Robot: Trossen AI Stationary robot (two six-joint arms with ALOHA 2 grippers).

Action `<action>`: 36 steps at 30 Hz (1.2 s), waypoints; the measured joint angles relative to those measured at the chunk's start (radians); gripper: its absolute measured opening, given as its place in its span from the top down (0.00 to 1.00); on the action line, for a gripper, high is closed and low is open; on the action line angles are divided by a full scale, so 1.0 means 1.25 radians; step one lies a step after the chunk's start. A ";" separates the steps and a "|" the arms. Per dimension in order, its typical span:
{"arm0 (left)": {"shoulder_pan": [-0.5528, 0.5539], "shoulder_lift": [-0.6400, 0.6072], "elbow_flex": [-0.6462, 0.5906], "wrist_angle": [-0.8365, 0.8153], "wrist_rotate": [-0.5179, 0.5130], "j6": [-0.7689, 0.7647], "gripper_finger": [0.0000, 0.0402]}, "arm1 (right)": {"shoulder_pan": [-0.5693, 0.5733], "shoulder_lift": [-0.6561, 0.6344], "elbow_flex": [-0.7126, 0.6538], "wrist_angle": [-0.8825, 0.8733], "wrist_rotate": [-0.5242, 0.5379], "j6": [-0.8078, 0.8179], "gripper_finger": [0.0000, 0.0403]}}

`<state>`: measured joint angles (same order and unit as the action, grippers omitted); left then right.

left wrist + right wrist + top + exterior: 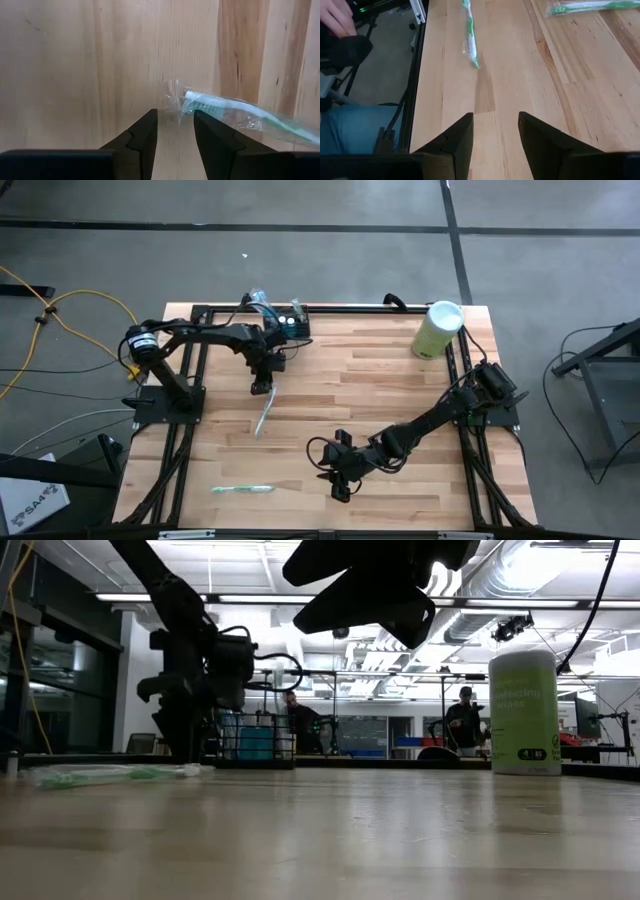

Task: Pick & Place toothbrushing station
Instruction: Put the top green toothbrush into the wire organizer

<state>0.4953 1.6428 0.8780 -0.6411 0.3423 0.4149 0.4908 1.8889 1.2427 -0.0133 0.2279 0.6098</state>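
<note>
Reaching in from the left side of the worktop (400,380), the left arm holds its left tool (262,387) low over the wood, fingers slightly apart with nothing between them. Its fingertips (150,120) stand just beside the bristle end of a wrapped toothbrush (265,415); whether they touch the clear wrapper cannot be told. Just behind that arm, at the far edge, sits the toothbrushing station (288,323), a small black slotted holder with something pale blue showing in it. Near the front edge, left of centre, lies a second wrapped green toothbrush (242,489), flat on the boards. Right of it, the right arm stretches from its base towards the middle, and the right tool (340,486) hovers above bare wood with its fingers apart and empty. At the far right corner stands a pale green cylinder (438,329) with a white lid, upright and well apart from both tools.
</note>
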 joint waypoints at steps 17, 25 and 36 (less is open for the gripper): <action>-0.005 0.002 0.000 -0.001 0.096 -0.029 0.74 | 0.000 0.000 0.000 0.000 0.000 -0.003 0.63; -0.011 0.005 0.000 0.000 0.126 -0.045 0.83 | 0.000 0.000 0.000 0.000 0.000 -0.002 0.63; -0.020 0.059 0.001 0.012 0.160 -0.084 0.83 | 0.000 0.000 0.000 0.002 0.000 -0.001 0.63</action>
<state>0.4698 1.7164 0.8795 -0.6264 0.5425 0.3094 0.4908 1.8889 1.2427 -0.0113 0.2279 0.6090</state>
